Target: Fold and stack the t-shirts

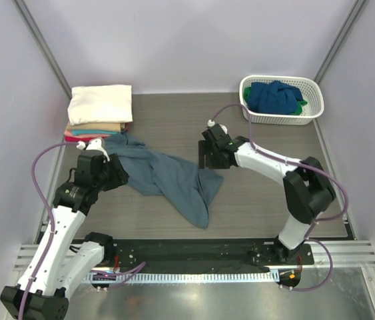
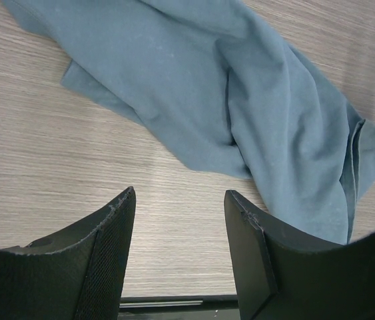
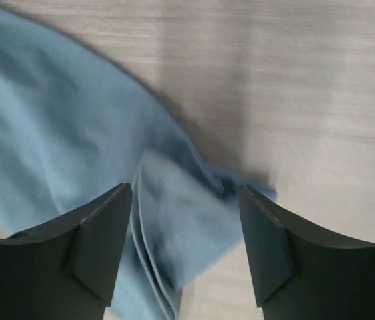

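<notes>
The slate grey-blue cloth t-shirt (image 1: 167, 177) lies crumpled and twisted at the centre of the grey wood-grain surface (image 1: 260, 200). Folding it as it lies would likely trap the bunched layers. The right hand (image 3: 187, 190) hovers spread over the shirt's doubled edge, where closing could pinch several layers at once. The left hand (image 2: 180, 197) is also spread and holds nothing. At upper right, the white plastic lattice basket (image 1: 312, 100) holds a dark blue shirt (image 1: 274, 97) and a green one (image 1: 302, 107).
</notes>
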Robot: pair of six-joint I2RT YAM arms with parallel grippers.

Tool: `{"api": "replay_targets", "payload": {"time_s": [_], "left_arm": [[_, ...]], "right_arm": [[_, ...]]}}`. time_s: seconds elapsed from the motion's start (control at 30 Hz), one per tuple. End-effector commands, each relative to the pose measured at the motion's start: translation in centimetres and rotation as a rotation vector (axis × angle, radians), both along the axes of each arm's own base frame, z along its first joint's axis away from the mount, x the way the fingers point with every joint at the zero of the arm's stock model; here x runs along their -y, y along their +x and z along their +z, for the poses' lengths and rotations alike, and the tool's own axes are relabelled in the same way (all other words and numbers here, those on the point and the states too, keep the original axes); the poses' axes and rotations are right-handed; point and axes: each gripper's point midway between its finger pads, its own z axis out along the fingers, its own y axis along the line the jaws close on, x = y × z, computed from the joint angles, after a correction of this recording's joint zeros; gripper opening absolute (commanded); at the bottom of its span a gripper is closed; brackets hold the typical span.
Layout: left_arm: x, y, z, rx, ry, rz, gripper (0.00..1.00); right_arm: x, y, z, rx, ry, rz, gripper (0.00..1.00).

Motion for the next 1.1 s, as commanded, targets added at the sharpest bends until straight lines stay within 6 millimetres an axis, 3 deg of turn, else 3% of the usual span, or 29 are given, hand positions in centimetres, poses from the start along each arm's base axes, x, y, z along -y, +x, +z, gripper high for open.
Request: {"api": "replay_targets", "payload": {"time_s": [0.0,0.2,0.33,0.53,0.7,0.73,0.77,0.8,0.83,0.87,0.93,1.0,1.03,1.07], "left_arm": [[0.1,0.6,0.4,0.031,-0.012,-0.008,0.57],[0.1,0.5,0.6,0.042,-0.012,-0.005,0.57],[0.1,0.5,0.7,0.045,-0.012,-0.005,0.57],[0.0,0.5,0.8,0.051,-0.014,-0.002,0.57],[-0.1,0.4,1.0,0.061,-0.012,0.005,0.57],[-0.1,0.4,1.0,0.063,-0.012,0.003,0.57],[-0.1,0.4,1.1,0.066,-0.013,0.003,0.57],[-0.2,0.4,1.1,0.067,-0.012,0.004,0.57],[-0.2,0.4,1.2,0.069,-0.014,0.005,0.57],[-0.1,0.4,1.2,0.070,-0.014,0.005,0.57],[0.0,0.4,1.1,0.068,-0.018,0.001,0.57],[0.0,0.4,1.1,0.067,-0.022,0.000,0.57],[0.0,0.4,1.0,0.064,-0.022,0.001,0.57],[0.1,0.4,1.0,0.062,-0.023,-0.001,0.57]], "right_arm": [[-3.1,2.7,1.4,0.055,0.060,0.082,0.69],[-3.6,3.8,-0.9,0.026,0.012,0.091,0.61],[-3.1,3.2,-1.3,0.010,0.001,0.088,0.30],[-1.6,1.8,-0.7,0.009,0.003,0.091,0.01],[1.2,0.8,0.8,0.036,-0.003,0.051,0.01],[2.4,-0.2,0.1,0.014,-0.021,0.034,0.01],[3.4,-0.6,1.7,0.055,-0.013,0.013,0.01],[4.4,-1.1,1.9,0.056,-0.021,-0.011,0.01],[5.9,-2.6,1.2,0.038,-0.046,-0.043,0.01],[6.6,-3.2,2.8,0.089,-0.018,-0.069,0.01],[7.4,-4.7,2.7,0.087,0.002,-0.083,0.01],[6.8,-5.4,3.5,0.083,0.057,-0.073,0.01],[5.4,-5.6,4.2,0.071,0.117,-0.030,0.12],[4.5,-5.5,4.4,0.062,0.145,-0.003,0.36]]}}
